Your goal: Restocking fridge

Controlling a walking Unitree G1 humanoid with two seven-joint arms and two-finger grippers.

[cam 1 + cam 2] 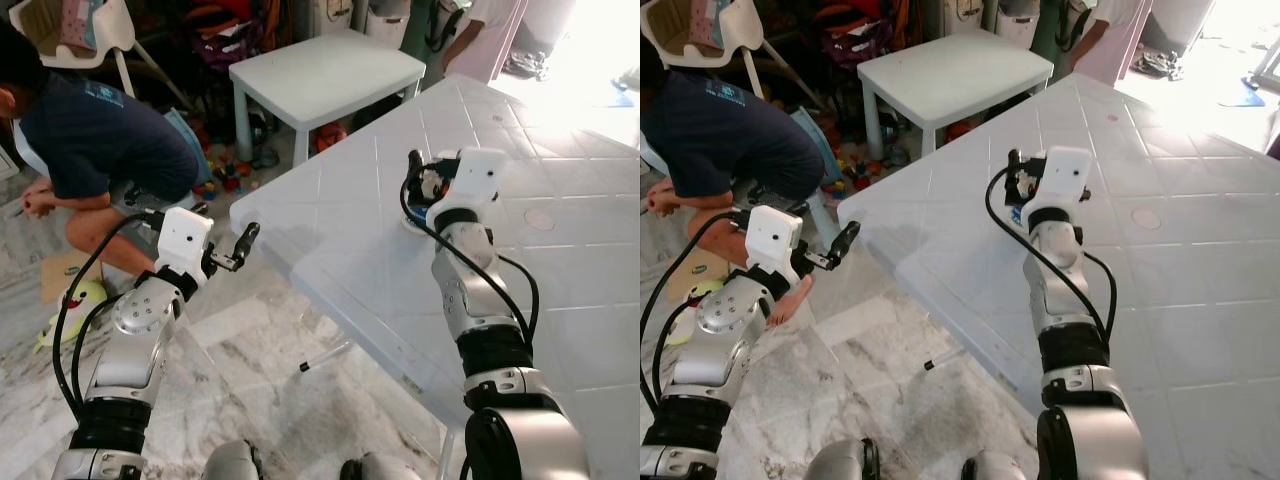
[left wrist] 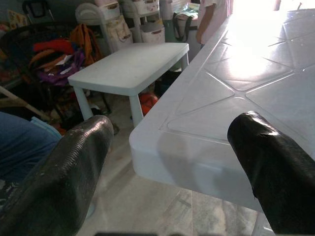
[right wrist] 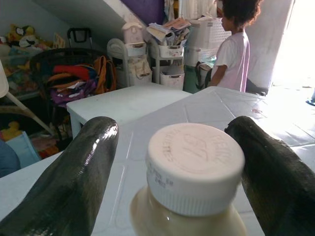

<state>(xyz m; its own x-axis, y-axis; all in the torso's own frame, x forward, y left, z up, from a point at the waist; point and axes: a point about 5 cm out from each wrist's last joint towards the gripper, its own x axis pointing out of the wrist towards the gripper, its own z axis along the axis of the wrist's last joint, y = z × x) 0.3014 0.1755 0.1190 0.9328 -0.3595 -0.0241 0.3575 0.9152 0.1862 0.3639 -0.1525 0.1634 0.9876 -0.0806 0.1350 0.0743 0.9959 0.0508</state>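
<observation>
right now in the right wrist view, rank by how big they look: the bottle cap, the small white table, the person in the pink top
1. Bottle cap, largest, though only because it sits right at the camera.
2. Small white table.
3. Person in the pink top; close to the table in apparent size, so that order is unsure.

The right pincer (image 1: 1018, 190) hovers over the white table (image 1: 1200, 260); a person (image 1: 725, 135) crouches nearby.

Between my right gripper's (image 3: 172, 162) two black fingers sits a squat bottle with a round white plastic cap (image 3: 195, 162), and there's raised lettering moulded into the top: "HEINZ" curving along one edge, a big "57" across the middle, and what looks like "VARIETIES" on the other edge. Small dark printed digits run along the cap's side, too tiny to read.
</observation>
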